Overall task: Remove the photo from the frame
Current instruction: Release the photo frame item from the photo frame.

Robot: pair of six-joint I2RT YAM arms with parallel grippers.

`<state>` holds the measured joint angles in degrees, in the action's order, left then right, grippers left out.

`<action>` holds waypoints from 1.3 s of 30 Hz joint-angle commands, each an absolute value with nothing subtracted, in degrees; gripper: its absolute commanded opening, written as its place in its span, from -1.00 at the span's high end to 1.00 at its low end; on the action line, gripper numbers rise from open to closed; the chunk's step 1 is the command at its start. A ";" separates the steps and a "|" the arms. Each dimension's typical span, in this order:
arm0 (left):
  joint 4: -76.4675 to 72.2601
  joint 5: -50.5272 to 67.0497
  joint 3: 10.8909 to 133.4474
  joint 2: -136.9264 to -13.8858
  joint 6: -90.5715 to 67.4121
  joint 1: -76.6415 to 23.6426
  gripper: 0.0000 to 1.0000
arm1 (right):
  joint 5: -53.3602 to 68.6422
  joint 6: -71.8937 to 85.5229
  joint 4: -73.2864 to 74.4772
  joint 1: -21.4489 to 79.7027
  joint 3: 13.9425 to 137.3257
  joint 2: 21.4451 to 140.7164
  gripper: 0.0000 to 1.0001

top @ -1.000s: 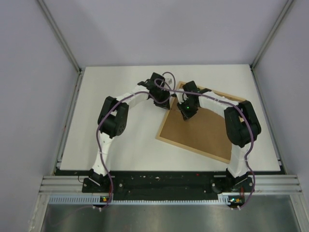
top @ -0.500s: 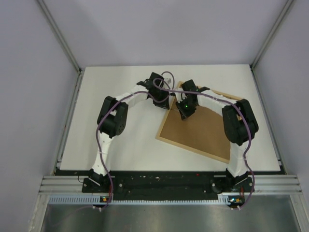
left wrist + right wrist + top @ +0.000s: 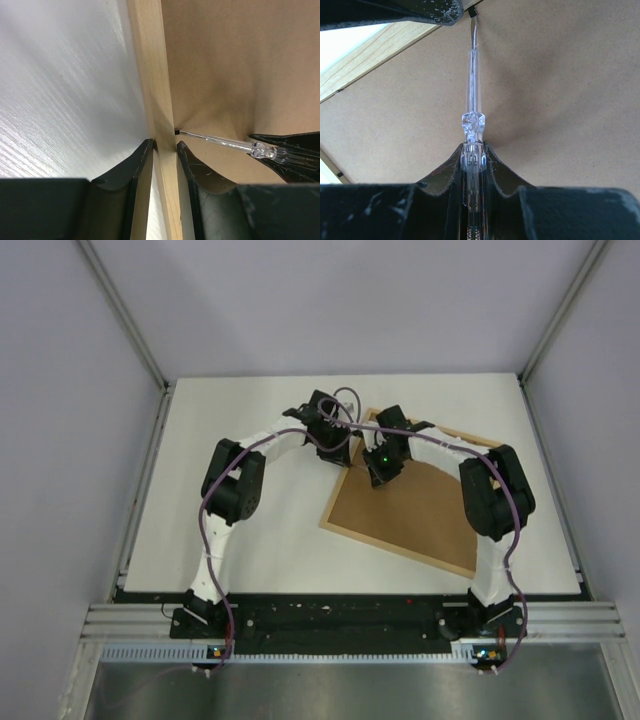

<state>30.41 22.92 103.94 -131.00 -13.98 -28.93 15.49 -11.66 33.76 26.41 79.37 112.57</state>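
Fibreboard frame (image 3: 420,515) back up, photo hidden; screwdriver (image 3: 472,75) tip at rail

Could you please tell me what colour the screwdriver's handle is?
Clear, see-through plastic; the screwdriver shows best in the right wrist view.

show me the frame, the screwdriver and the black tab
frame (image 3: 156,75): left wrist view, on its wood rail
screwdriver (image 3: 472,122): right wrist view, on its clear collar
black tab (image 3: 177,131): left wrist view, at the rail's inner edge
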 commanded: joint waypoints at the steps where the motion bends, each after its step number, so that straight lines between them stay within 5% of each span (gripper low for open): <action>1: 30.50 25.05 102.57 -129.29 -13.89 -29.79 0.38 | 23.98 -9.41 24.44 27.86 78.05 113.73 1.00; 39: 28.92 28.30 98.79 -128.06 -13.97 -29.88 0.71 | 41.22 3.96 12.21 22.85 75.58 121.11 1.00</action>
